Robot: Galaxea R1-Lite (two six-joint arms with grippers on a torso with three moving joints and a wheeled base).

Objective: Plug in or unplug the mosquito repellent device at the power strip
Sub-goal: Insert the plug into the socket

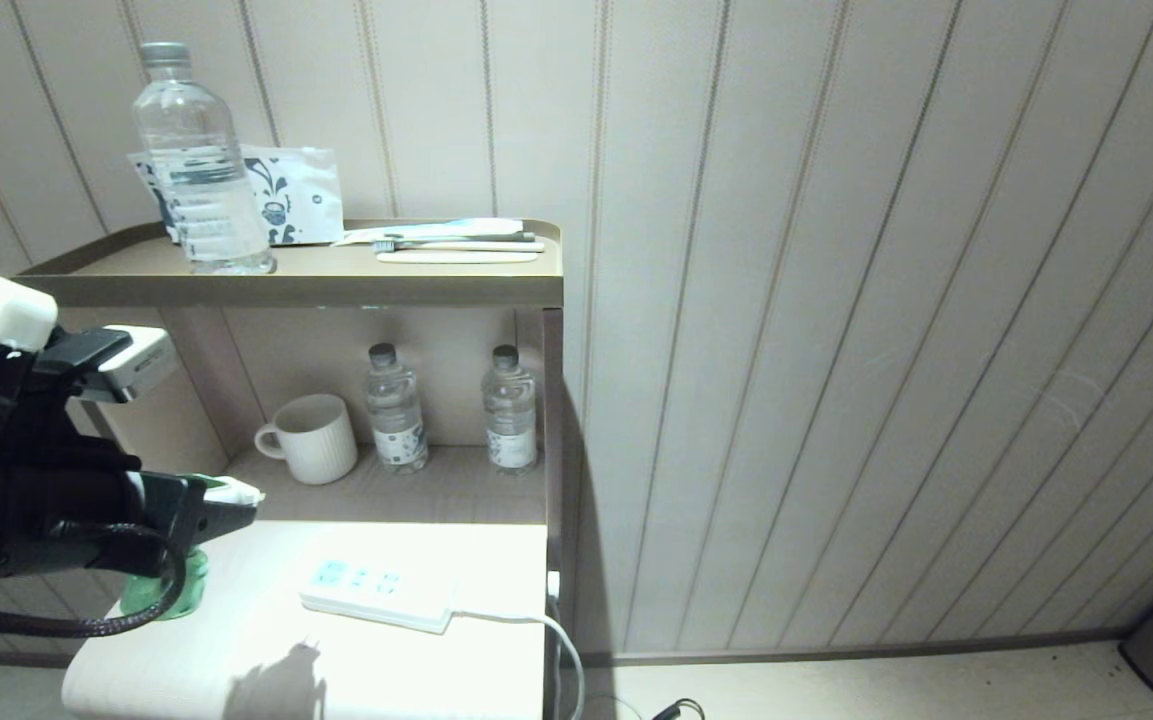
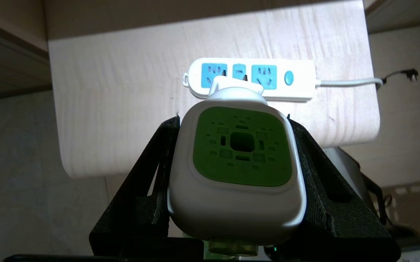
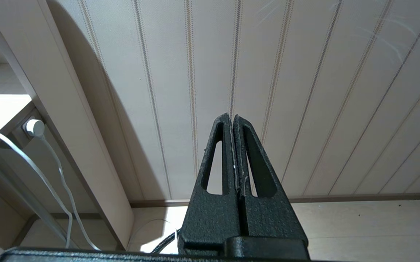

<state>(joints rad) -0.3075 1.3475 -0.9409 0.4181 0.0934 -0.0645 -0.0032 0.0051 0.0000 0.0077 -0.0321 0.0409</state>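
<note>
Left end effector holds the vaporizer above the counter, short of the strip.

The left end effector (image 1: pixel 226 510) pinches the white-and-green rounded plug-in mosquito repellent device (image 2: pixel 237 163) between its black fingers, over the pale wooden counter (image 1: pixel 266 640) and near the flat white power strip (image 1: pixel 376 592) with blue sockets, which lies on the counter, cord trailing off its edge. The right end effector (image 3: pixel 232 120), fingers pressed together, hangs beside the panelled wall.
</note>
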